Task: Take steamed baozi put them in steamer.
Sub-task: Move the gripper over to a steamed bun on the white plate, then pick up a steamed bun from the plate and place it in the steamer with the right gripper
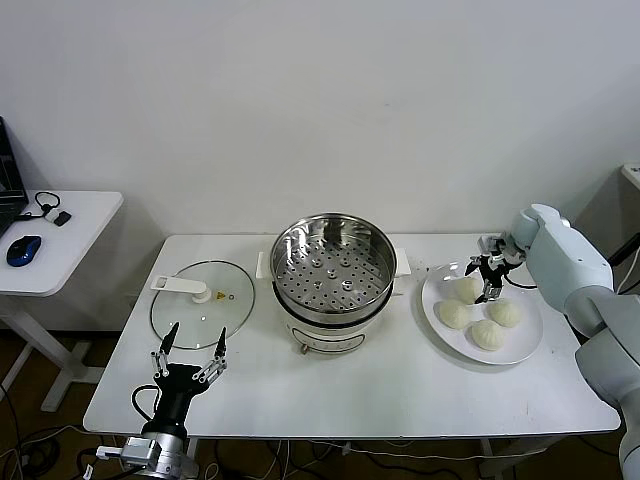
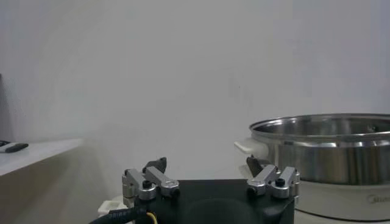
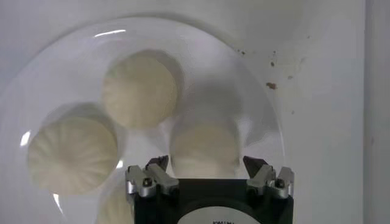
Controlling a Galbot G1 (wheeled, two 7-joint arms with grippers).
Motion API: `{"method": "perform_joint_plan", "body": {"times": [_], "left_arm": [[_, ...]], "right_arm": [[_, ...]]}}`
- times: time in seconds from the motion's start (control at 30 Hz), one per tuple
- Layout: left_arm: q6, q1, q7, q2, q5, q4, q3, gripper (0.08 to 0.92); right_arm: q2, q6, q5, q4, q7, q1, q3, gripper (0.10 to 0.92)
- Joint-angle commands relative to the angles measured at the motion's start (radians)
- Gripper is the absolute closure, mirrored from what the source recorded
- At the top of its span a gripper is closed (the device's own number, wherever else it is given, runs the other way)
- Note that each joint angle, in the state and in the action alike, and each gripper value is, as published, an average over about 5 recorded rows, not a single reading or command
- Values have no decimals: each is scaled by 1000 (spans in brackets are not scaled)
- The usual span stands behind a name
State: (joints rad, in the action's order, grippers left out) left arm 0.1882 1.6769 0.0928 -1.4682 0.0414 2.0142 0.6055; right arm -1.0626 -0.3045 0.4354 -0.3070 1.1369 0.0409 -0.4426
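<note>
The steamer (image 1: 334, 268) stands mid-table on its white pot base, basket holding nothing. To its right lies the white plate (image 1: 530, 345) with four steamed baozi (image 1: 487, 334).

The right gripper (image 1: 487, 280) hangs over the plate's back side, directly above the baozi farthest back. In the right wrist view that bun (image 3: 204, 148) sits between the two fingers (image 3: 262, 169), which stand partly open on either side of it; whether the pads touch the dough cannot be told. The bun rests on the plate, not lifted.

The left gripper (image 1: 190, 352) is parked at the table's front edge, left of the steamer and just before the glass lid (image 1: 203, 304), fingers spread wide, holding nothing.
</note>
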Motion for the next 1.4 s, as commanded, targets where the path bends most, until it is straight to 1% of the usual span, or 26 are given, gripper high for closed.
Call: {"method": "perform_joint_plan", "body": {"times": [0.03, 0.17, 0.3, 0.43, 0.53, 0.77, 1.03, 1.17, 1.4], "left_arm": [[-2, -2, 0, 0, 0, 3, -1, 177], [-2, -2, -1, 0, 0, 4, -1, 177], [-2, -2, -1, 0, 0, 4, 1, 177], [-2, -1, -2, -3, 1, 4, 2, 177], [0, 1, -3, -5, 1, 5, 4, 177], [-1, 4, -3, -7, -3, 14, 5, 177], [2, 11, -4, -10, -5, 22, 6, 177], [7, 16, -3, -13, -6, 23, 4, 177], [9, 22, -3, -17, -5, 28, 1, 177]], "right_arm": [[-3, 4, 11, 0, 1, -2, 9, 322], [-2, 5, 10, -5, 2, -4, 13, 363], [9, 3, -5, -29, 11, -2, 7, 371], [39, 2, -51, -96, 28, 2, -30, 369], [81, 4, -107, -177, 38, 6, -85, 368], [194, 27, -252, -453, 52, 66, -266, 372], [271, 21, -389, -649, 65, 275, -491, 374], [265, -1, -460, -680, 71, 396, -580, 388], [204, -28, -555, -702, 81, 586, -724, 397]]}}
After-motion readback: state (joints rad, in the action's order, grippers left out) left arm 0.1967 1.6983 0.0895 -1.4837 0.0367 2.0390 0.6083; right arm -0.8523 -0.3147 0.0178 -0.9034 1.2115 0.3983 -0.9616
